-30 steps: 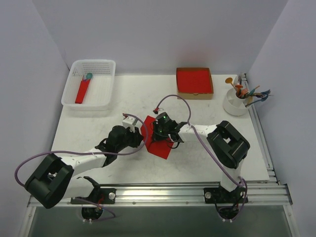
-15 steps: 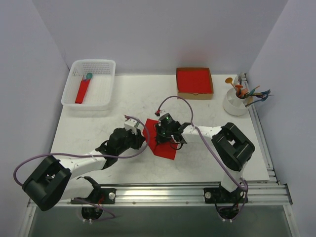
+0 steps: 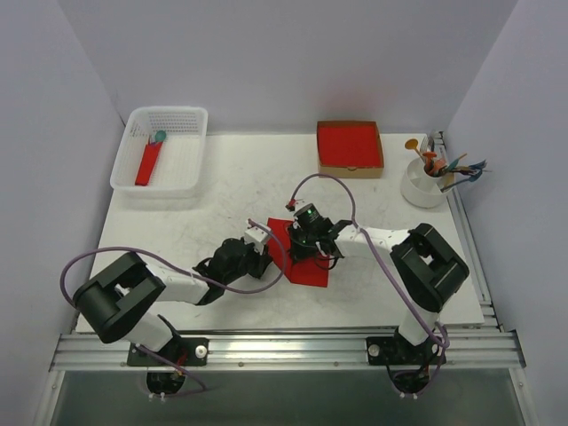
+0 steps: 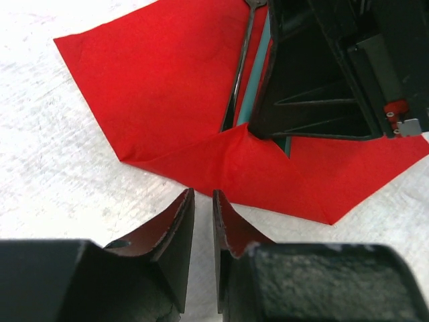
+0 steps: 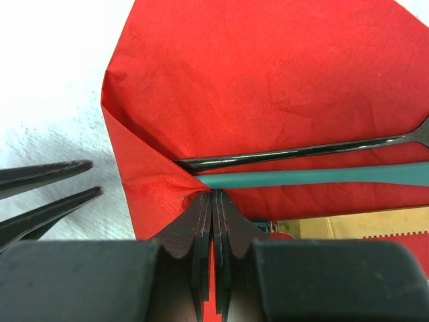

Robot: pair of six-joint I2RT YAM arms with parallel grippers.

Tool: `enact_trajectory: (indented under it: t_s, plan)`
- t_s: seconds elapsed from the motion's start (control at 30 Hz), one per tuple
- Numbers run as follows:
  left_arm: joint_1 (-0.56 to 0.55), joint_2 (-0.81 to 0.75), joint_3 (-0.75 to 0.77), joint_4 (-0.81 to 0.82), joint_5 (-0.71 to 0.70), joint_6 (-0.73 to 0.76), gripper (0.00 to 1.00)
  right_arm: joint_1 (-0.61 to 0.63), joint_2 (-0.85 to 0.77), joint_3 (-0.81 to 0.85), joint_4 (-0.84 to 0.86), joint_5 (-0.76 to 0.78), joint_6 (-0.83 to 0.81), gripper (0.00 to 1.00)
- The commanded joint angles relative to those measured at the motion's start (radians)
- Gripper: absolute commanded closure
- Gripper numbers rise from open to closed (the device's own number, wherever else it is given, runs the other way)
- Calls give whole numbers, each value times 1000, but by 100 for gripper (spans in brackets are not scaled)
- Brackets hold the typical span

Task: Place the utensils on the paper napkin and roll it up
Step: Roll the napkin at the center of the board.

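On the table (image 3: 213, 195), the right gripper (image 5: 212, 201), jaws together, pins the paper napkin (image 5: 268, 80) folded over three utensils (image 5: 301, 153); the left gripper (image 4: 203, 209) hovers off its edge, slightly parted, empty.

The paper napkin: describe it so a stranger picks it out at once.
On the white table, look at the centre. The paper napkin is the flat red sheet with one corner folded over three slim utensils, unlike the boxed red stack or the red roll in the basket.
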Motion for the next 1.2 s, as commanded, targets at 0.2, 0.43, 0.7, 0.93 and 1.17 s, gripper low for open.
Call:
enact_trajectory:
  t_s: [0.2,0.43,0.7,0.93,1.17]
  plan:
    - [-11,124,9,329,15,80,76,-43,-17,-30,-79,-31,-61,100]
    - [-27,138,25,321,38,175,76,-72,-14,-39,-71,-60,-81,100]
    - [-27,172,13,349,40,187,78,-86,-6,-40,-62,-94,-84,100]
    - [-27,250,29,403,37,196,78,-90,-3,-40,-65,-108,-90,100]
    - [-24,262,32,357,-4,186,66,-93,-2,-43,-61,-116,-90,100]
